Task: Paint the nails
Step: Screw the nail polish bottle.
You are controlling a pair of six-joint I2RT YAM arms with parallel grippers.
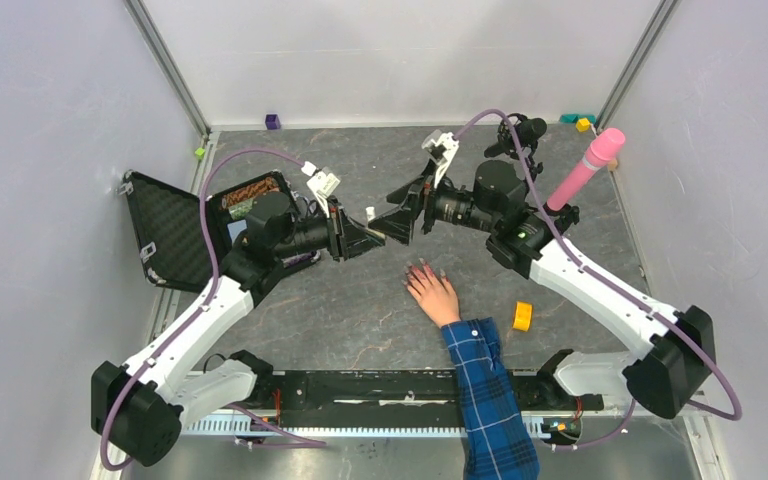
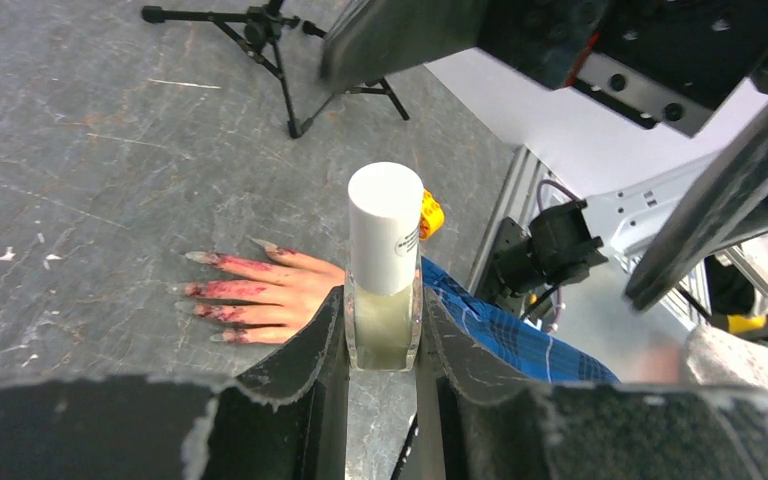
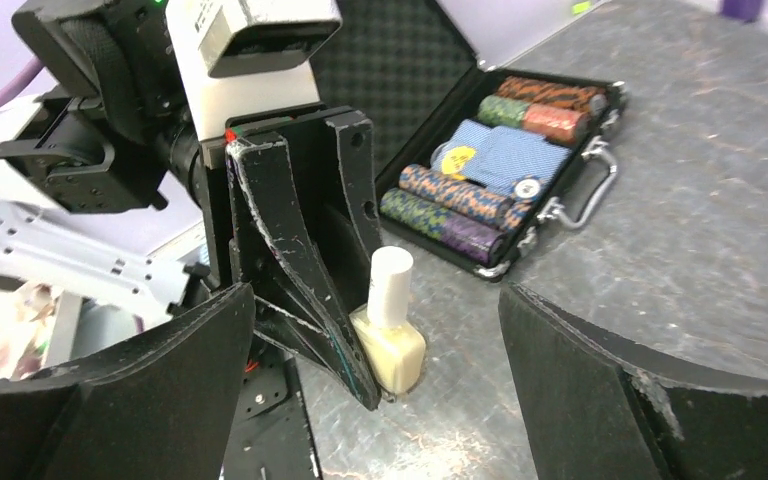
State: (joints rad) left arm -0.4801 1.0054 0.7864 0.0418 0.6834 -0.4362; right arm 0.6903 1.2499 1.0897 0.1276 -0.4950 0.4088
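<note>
A pale hand (image 1: 432, 293) with a blue plaid sleeve (image 1: 490, 400) lies flat on the table, fingers pointing away from the bases. Its nails (image 2: 203, 290) are long, with dark-pink smears on the fingers. My left gripper (image 1: 368, 236) is shut on a small nail polish bottle (image 2: 384, 300) of pale yellow liquid with a white cap (image 2: 385, 222), held upright above the table; the bottle also shows in the right wrist view (image 3: 390, 335). My right gripper (image 1: 400, 222) is open, facing the bottle from the right, its fingers (image 3: 160, 390) on either side of it and apart from it.
An open black case (image 1: 175, 230) of poker chips (image 3: 480, 200) lies at the left. A pink cylinder (image 1: 585, 168) on a stand is at the right, a yellow tape roll (image 1: 523, 316) lies near the sleeve, and a small black tripod (image 1: 520, 135) stands at the back.
</note>
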